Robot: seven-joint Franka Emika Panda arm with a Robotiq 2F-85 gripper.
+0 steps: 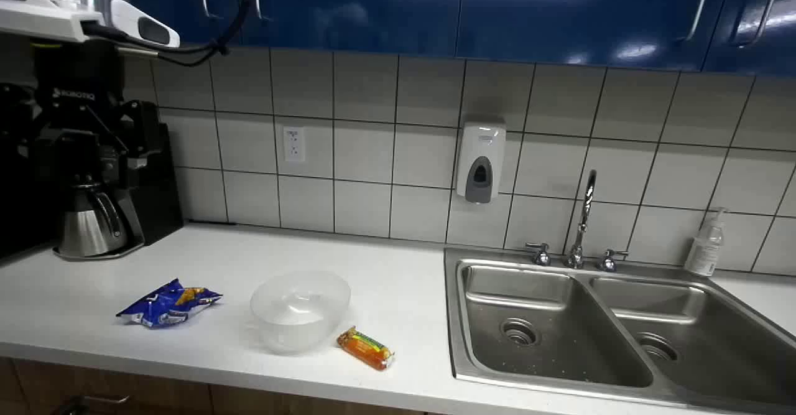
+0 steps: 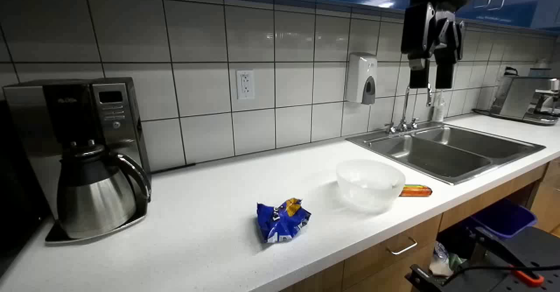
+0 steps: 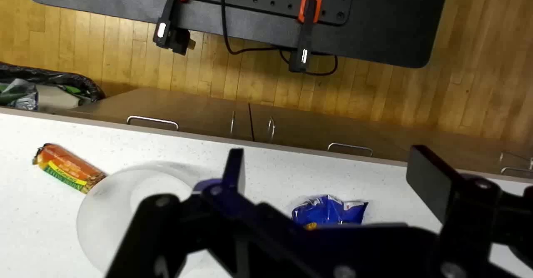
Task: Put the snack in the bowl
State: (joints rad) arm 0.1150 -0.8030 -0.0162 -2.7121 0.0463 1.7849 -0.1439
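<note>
Snack packet (image 2: 280, 224), blue and crinkled, lies on the counter (image 2: 197, 222) near the bowl (image 2: 372, 189), outside it; the hand (image 2: 432, 78) hangs above the counter, its fingers wide apart; an orange packet (image 1: 365, 348) lies just beside the bowl, on its other side.

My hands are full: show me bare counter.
Bare: between coffee maker and blue snack packet; behind that packet and the translucent bowl, toward the tiled wall; between bowl and double sink, behind the granola bar. Crowded: where bar and bowl sit close together.
</note>
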